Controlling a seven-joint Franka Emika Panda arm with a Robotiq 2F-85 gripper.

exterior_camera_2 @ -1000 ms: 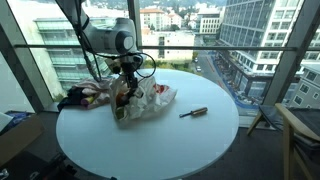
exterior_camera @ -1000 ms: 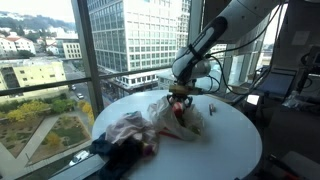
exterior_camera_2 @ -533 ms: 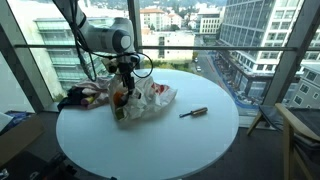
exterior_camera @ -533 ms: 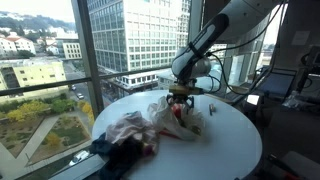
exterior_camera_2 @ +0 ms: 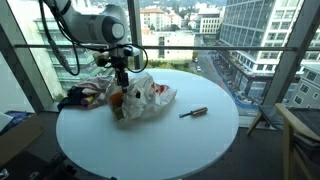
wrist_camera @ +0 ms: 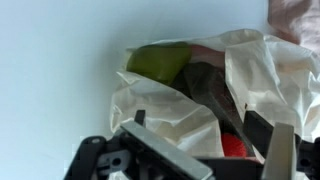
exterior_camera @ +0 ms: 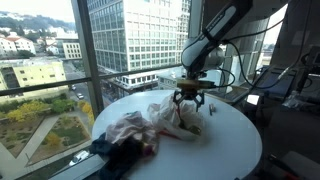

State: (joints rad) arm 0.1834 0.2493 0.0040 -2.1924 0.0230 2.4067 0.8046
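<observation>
Above the white plastic bag (exterior_camera: 172,120) on the round bench (exterior_camera_2: 150,145): fingers (exterior_camera: 190,101) spread wide, holding nothing. Risk: loose film could snag a descending finger, dragging the bag and spilling its contents.
</observation>
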